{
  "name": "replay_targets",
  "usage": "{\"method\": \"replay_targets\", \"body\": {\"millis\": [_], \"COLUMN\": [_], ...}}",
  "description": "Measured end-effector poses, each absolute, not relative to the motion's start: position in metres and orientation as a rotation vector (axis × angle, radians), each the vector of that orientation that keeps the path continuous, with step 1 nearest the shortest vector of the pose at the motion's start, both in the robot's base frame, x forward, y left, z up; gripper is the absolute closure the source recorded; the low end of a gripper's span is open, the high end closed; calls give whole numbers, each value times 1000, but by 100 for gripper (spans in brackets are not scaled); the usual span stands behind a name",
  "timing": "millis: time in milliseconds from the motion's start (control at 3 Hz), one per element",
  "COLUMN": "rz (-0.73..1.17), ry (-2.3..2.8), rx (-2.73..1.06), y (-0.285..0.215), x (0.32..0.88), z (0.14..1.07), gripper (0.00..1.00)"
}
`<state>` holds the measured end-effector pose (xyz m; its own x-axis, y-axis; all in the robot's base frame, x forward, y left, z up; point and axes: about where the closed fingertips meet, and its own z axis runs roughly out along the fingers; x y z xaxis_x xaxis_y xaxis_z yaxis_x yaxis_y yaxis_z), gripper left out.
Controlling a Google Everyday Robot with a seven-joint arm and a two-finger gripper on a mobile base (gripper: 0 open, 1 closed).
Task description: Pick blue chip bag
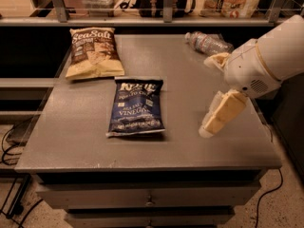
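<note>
The blue chip bag (pixel 136 107) lies flat on the grey table (pixel 71 141), near the middle, with its white "VINEGAR" lettering facing up. My gripper (pixel 206 97) hangs over the right part of the table, to the right of the bag and apart from it. Its two cream fingers (pixel 222 113) are spread wide, open and empty. The white arm (pixel 268 56) comes in from the right edge of the view.
A yellow-and-brown "Sea Salt" chip bag (pixel 93 52) lies at the table's back left. A clear plastic bottle (pixel 207 42) lies on its side at the back right, just behind my gripper. A shelf rail with goods runs behind the table. Cables lie on the floor at left.
</note>
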<state>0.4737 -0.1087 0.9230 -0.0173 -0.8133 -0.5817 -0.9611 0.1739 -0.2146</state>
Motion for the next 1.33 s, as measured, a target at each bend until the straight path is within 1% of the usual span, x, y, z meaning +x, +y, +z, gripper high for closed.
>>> {"method": "replay_targets", "body": {"millis": [333,1333], "rz": [381,677], "ry": [1858,1770], "rx": [-1650,-1577], "y": [-97,-17], "x": [476,496], "z": [915,885], "gripper": [0,0]}}
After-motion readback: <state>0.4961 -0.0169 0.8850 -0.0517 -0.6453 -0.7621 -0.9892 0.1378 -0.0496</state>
